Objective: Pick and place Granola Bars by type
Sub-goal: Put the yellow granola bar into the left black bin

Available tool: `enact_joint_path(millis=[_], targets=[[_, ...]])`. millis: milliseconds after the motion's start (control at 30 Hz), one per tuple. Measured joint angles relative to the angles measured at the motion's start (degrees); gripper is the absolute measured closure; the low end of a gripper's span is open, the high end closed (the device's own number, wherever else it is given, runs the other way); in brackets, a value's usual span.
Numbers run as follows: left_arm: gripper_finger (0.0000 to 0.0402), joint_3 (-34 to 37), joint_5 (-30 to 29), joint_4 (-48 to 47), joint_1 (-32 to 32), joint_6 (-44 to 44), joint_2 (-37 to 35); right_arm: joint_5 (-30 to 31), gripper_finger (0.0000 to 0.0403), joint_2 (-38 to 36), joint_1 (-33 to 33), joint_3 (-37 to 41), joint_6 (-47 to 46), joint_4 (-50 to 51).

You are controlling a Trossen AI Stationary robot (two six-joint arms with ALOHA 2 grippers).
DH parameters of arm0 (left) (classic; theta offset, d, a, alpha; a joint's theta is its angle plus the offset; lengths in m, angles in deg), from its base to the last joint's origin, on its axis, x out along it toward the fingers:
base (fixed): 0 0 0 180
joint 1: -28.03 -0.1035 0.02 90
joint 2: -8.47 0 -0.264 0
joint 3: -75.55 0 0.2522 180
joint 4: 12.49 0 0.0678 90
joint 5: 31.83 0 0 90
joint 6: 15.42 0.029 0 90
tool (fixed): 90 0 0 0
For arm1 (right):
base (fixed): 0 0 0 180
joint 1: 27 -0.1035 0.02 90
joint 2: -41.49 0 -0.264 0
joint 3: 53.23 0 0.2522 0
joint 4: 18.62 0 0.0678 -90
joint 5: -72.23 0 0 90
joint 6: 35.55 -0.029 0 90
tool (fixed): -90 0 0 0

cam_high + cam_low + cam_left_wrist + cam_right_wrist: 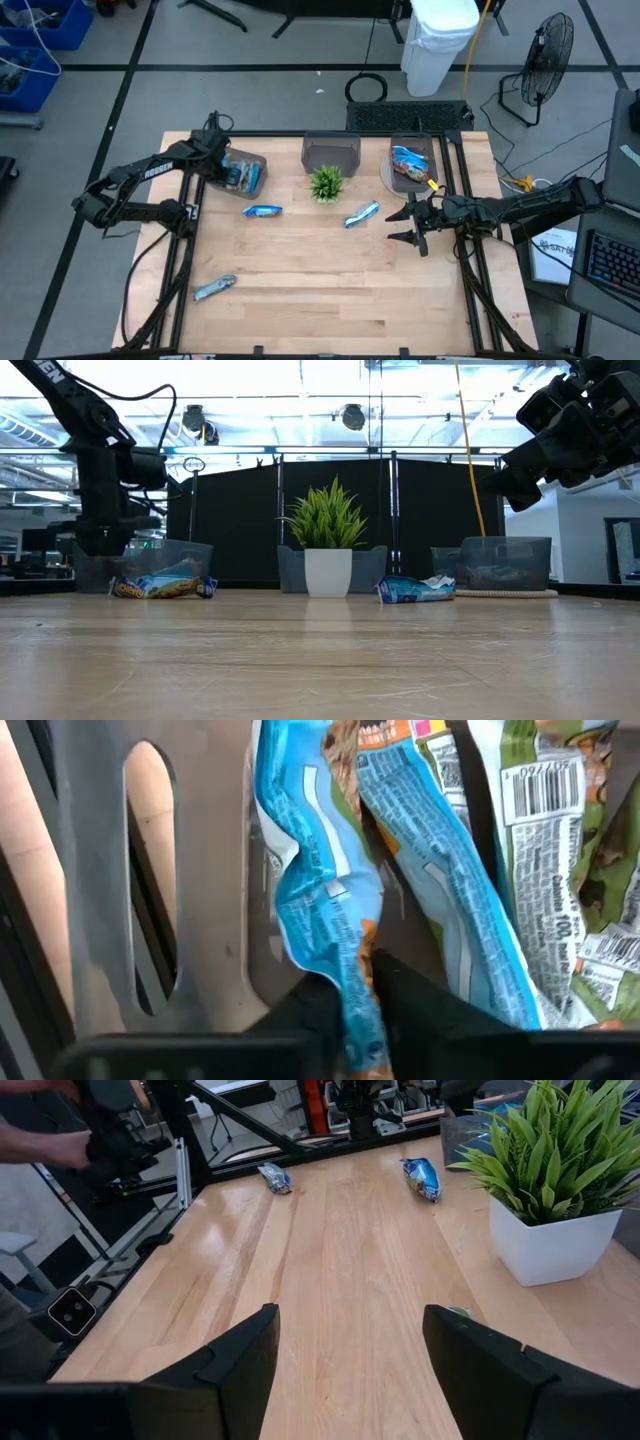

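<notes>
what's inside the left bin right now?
Left bin holds blue-wrapped bars and at least one green-wrapped bar. The left claw is inside, pinching a blue bar's end. Anything beneath the pile is covered; exact count unclear.

Both arms are black, made of long thin tubes with chunky joints. The left arm (150,175) has white letters printed on one tube, and a black cable loops up near its hand. The right arm (530,205) has a blocky wrist. The right hand (350,1365) has two flat black fingers (235,1365) with slanted, pointed tips.
</notes>
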Motion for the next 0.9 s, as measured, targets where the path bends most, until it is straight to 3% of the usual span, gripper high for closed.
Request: enact_joint_path(millis=[200, 467, 667, 900], targets=[[0.0241, 0.0, 0.1, 0.8, 0.0, -2.2, 0.0, 0.0, 0.0165, 0.0, 0.0, 0.0, 0.0, 0.0], [0.0149, 0.0, 0.6, 1.3, 0.0, -3.9, 0.0, 0.0, 0.0165, 0.0, 0.0, 0.0, 0.0, 0.0], [0.0112, -1.1, 2.0, 1.5, 0.0, -3.9, 0.0, 0.0, 0.0165, 0.0, 0.0, 0.0, 0.0, 0.0], [0.0105, -5.1, 2.5, 0.4, 0.1, -3.0, 0.0, 0.0, 0.0165, 0.0, 0.0, 0.0, 0.0, 0.0]])
